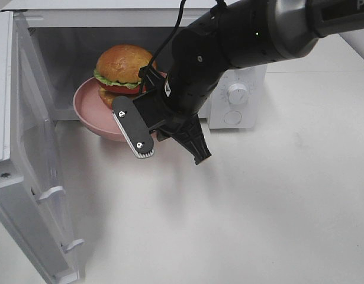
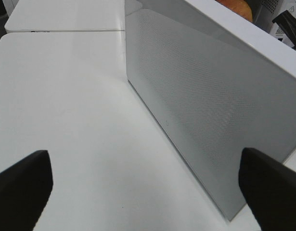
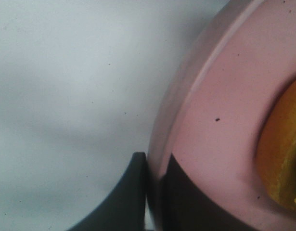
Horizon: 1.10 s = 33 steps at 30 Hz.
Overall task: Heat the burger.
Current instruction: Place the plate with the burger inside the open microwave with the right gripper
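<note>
Your right gripper point(image 3: 155, 161) clamps the rim of the pink plate point(image 1: 87, 109), the burger point(image 1: 122, 68) sitting on it at the mouth of the open microwave point(image 1: 238, 97); your left gripper point(image 2: 143, 161) hangs jaws apart above the surface point(image 2: 66, 96).

Cut-off white letters "PI" on the right arm point(image 1: 300, 23)

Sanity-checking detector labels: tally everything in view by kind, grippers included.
burger: 1
pink plate: 1
microwave: 1
grippers: 2, left gripper and right gripper
Total: 5
</note>
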Tool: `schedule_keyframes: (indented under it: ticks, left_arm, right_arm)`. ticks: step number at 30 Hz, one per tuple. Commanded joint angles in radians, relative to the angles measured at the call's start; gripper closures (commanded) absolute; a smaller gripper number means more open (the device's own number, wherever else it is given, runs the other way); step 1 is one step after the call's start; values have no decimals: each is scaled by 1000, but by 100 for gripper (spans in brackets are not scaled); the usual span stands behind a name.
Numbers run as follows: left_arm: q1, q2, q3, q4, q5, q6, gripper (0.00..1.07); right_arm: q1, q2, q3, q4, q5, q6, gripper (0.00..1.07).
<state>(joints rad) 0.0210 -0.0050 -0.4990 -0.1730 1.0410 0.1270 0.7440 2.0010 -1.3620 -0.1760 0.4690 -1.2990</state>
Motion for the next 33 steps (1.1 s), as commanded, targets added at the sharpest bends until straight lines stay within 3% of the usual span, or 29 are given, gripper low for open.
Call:
schedule_keyframes:
  ticks: [1,33]
  left_arm:
    - [-6,-25,4,-1,-7,-4,6]
    - [-6,-25,4,-1,-7,-4,6]
  right_arm:
    - [4,-1,-47,-16,-34,13,107]
    - [4,236,-467,-68,123,152,107]
